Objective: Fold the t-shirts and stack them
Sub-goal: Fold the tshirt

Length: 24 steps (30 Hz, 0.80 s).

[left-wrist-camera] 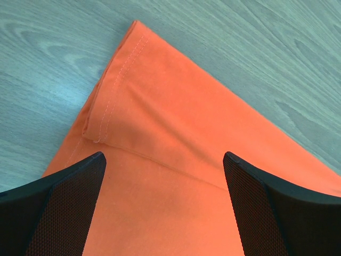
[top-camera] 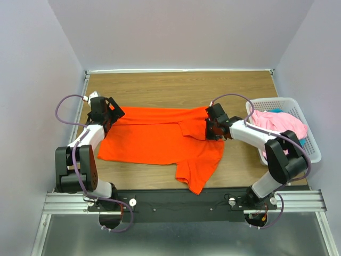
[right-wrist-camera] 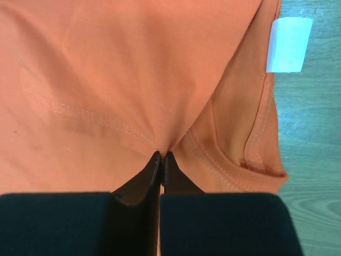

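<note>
The orange-red t-shirt (top-camera: 154,141) lies spread on the wooden table, one sleeve hanging toward the near edge. My left gripper (top-camera: 110,113) is open over the shirt's far left corner; in the left wrist view its fingers (left-wrist-camera: 64,205) straddle the cloth (left-wrist-camera: 170,138) beside a hemmed corner. My right gripper (top-camera: 211,129) is shut on a pinch of the shirt beside the collar; the right wrist view shows the fabric (right-wrist-camera: 133,69) gathered at the closed tips (right-wrist-camera: 161,156), with the collar (right-wrist-camera: 240,170) and a white label (right-wrist-camera: 289,45). The pink t-shirt (top-camera: 279,124) and teal t-shirt (top-camera: 302,142) lie in the basket.
A white lattice basket (top-camera: 314,149) stands at the table's right edge. Bare wood table (top-camera: 176,88) stretches behind the shirt to the back wall. Grey walls close in left, right and back.
</note>
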Each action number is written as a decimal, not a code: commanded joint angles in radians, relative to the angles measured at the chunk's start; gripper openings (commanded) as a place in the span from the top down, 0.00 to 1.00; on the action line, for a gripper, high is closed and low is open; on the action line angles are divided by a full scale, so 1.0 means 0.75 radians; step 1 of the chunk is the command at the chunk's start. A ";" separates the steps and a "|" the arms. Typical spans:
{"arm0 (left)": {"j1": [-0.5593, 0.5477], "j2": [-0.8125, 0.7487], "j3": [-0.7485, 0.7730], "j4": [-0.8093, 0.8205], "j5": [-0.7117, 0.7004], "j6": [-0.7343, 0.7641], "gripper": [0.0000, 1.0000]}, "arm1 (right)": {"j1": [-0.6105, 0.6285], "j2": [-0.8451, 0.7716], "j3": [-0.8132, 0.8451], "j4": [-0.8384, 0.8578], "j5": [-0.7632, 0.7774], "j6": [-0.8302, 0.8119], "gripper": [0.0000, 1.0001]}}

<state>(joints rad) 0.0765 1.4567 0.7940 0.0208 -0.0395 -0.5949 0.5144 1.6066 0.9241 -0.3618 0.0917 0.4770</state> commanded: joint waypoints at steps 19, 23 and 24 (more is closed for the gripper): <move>-0.006 -0.032 -0.028 0.038 0.028 0.018 0.02 | 0.138 -0.162 0.018 -0.192 -0.006 0.319 0.90; -0.006 -0.032 -0.026 0.038 0.030 0.018 0.02 | 0.153 -0.187 0.034 -0.209 0.019 0.325 0.90; -0.006 -0.034 -0.028 0.038 0.030 0.020 0.02 | 0.153 -0.197 0.040 -0.217 0.019 0.325 0.90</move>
<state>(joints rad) 0.0761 1.4567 0.7887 0.0273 -0.0322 -0.5945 0.6186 1.4998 0.9314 -0.4751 0.0895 0.6857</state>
